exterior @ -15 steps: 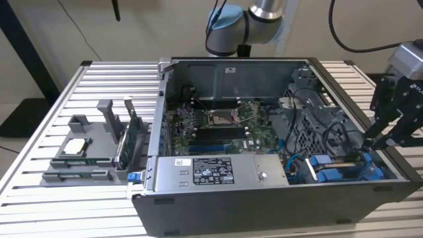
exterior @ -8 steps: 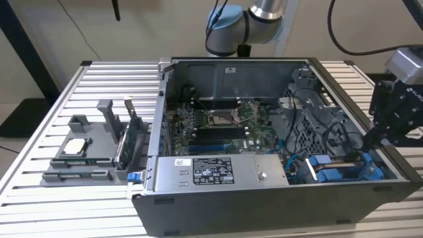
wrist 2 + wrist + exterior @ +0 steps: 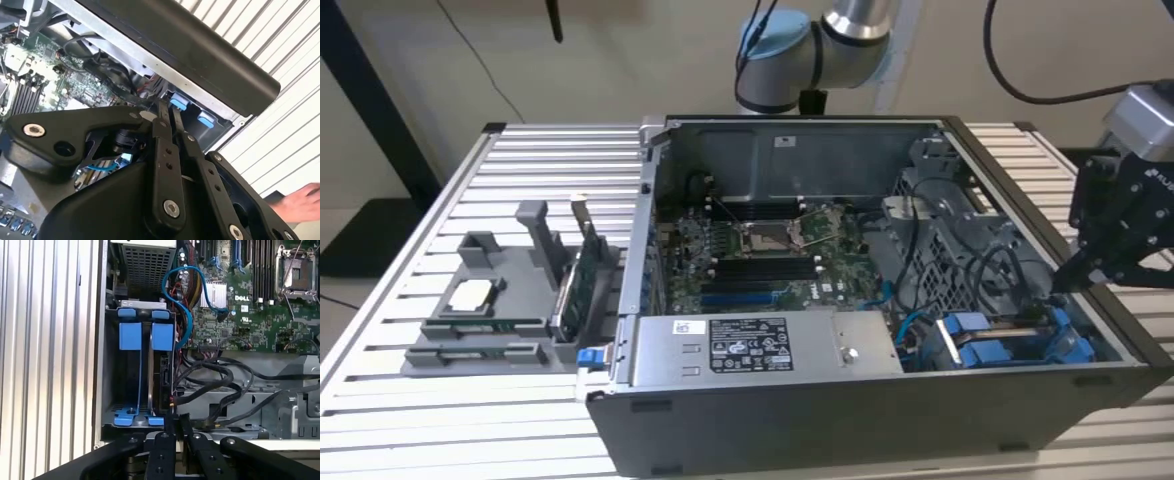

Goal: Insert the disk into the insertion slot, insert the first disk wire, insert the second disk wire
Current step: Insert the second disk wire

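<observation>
I hold the black pincer (image 3: 172, 427) nearly closed, gripping a black cable, at the grey metal insertion slot (image 3: 137, 385) with blue fittings, 4 o'clock in the open case (image 3: 854, 410); disk placement unclear.

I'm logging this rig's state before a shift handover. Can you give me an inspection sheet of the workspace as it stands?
Surface: white slatted metal table carrying the open grey computer case.
Job's things: narrow grey metal drive bay with blue plastic fittings at the case's corner; whether a disk sits in it cannot be told.
Clutter: grey parts holder with circuit cards and a chip, at the exterior view's left.
Grippers: black gripper, fingers close together, at the bay's edge.
Cables: blue cable looping by the bay; black cable bundle beside it.
Surroundings: a person's hand on the table in the second wrist view.
</observation>
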`<state>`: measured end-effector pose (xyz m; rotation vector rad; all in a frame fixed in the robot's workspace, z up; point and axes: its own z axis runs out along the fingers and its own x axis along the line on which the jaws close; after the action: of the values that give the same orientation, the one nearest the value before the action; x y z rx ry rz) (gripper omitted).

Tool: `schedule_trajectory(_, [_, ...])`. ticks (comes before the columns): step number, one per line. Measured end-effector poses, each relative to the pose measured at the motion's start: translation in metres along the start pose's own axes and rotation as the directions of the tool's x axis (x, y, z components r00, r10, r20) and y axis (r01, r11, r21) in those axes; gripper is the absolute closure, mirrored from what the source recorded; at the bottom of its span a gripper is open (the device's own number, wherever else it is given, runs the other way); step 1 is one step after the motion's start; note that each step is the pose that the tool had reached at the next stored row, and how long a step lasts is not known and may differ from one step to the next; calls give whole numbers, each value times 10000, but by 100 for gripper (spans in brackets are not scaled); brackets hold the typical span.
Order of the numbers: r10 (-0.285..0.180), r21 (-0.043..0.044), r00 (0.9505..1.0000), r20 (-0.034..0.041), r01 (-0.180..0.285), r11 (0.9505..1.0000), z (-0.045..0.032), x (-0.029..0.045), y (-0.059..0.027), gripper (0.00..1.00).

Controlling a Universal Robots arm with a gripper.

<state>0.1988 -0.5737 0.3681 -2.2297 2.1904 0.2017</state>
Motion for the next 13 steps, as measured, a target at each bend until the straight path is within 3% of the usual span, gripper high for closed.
schedule_trajectory(3, [5, 2, 10000, 49, -5, 10000, -79, -9, 57, 84])
schedule_trajectory(7, [24, 4, 10000, 59, -24, 10000, -161, -29, 147, 84])
schedule_trajectory(13, [49, 7, 10000, 58, -49, 10000, -159, -59, 311, 84])
